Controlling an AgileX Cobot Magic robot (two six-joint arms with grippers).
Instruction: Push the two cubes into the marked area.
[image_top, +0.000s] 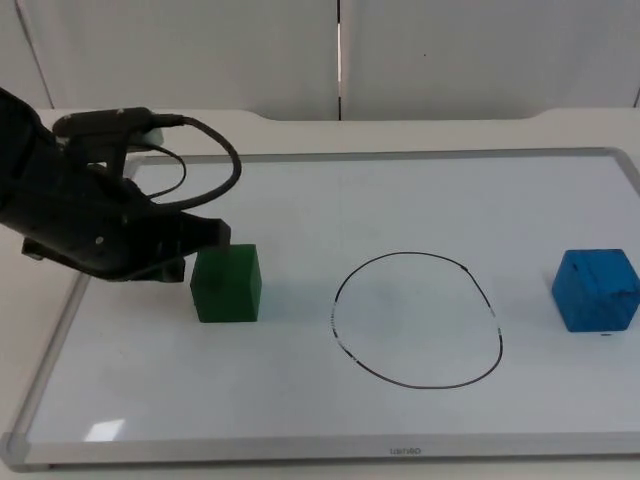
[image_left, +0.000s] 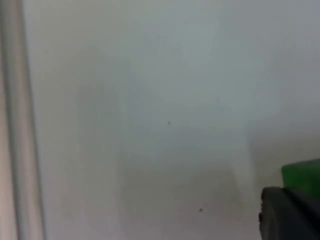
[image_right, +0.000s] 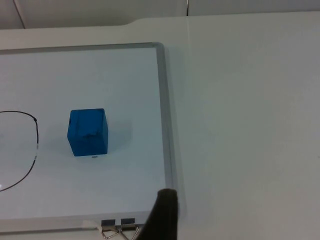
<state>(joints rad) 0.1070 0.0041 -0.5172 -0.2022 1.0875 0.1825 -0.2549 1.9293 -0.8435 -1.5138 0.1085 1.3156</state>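
I saw two cubes, one drawn ring (image_top: 417, 320). Left pincer (image_top: 205, 238), spread untellable, touched green cube (image_top: 227, 284); blue cube (image_top: 597, 290) sat far beyond ring.

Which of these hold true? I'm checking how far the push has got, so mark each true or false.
1. The green cube lies inside the drawn ring. False: it sits outside, on the left arm's side.
2. The left claw is right beside the green cube. True.
3. The blue cube lies outside the ring. True.
4. The blue cube touches the green cube. False: the ring lies between them.
5. Both cubes rest on the whiteboard. True.
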